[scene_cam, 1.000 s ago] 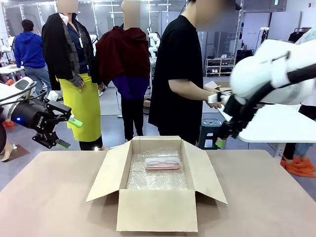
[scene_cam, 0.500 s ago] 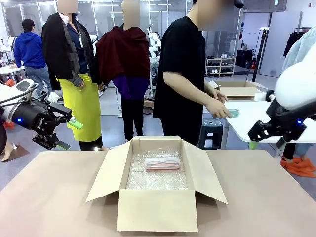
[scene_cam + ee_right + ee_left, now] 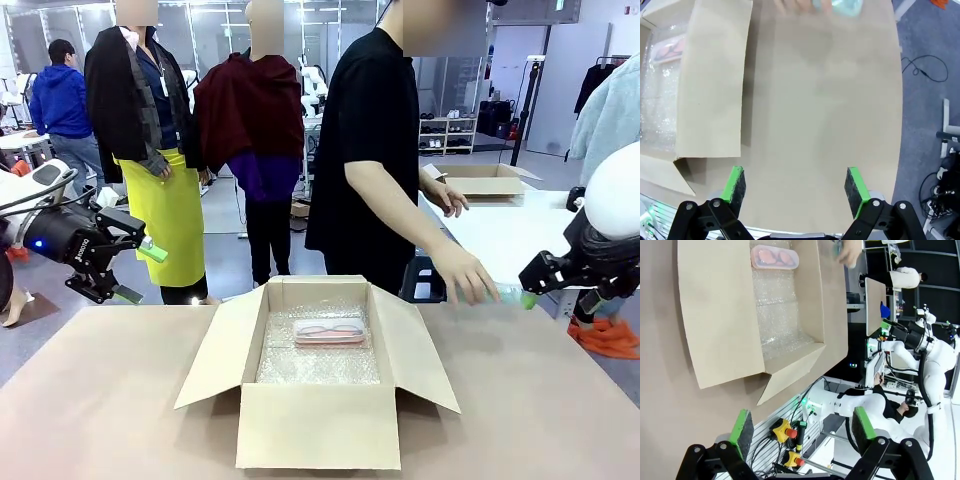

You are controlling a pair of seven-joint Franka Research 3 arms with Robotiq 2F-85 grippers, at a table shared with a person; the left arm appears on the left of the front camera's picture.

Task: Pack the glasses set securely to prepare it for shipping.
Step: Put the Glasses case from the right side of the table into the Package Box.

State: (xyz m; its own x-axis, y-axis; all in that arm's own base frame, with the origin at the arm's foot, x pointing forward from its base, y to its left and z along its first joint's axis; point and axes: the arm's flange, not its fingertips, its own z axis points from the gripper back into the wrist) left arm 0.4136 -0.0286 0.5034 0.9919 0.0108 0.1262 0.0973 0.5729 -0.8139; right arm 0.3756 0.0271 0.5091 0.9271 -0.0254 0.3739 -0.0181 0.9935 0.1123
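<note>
An open cardboard box (image 3: 318, 425) stands mid-table, lined with bubble wrap (image 3: 315, 365). On the wrap at the far end lies the clear case with the pink glasses (image 3: 329, 331), which also shows in the left wrist view (image 3: 774, 257) and the right wrist view (image 3: 667, 50). A person's hand (image 3: 463, 279) holds the mint-teal case (image 3: 506, 295) just above the table, right of the box; this mint-teal case (image 3: 845, 7) is blurred. My right gripper (image 3: 560, 290) hangs open beside that hand, and my right gripper (image 3: 795, 184) holds nothing. My left gripper (image 3: 138, 272) hovers open off the table's far-left edge, and my left gripper (image 3: 802, 427) is empty too.
The box's four flaps stand outward; the right flap (image 3: 715, 75) slopes over the table. Bare brown tabletop (image 3: 540, 400) lies on both sides of the box. A white side table (image 3: 520, 235) with another cardboard box (image 3: 482, 183) stands behind the person.
The person's hand has carried the mint-teal case from the side table down to the table right of the box. My right arm has swung right. The left arm has stayed still.
</note>
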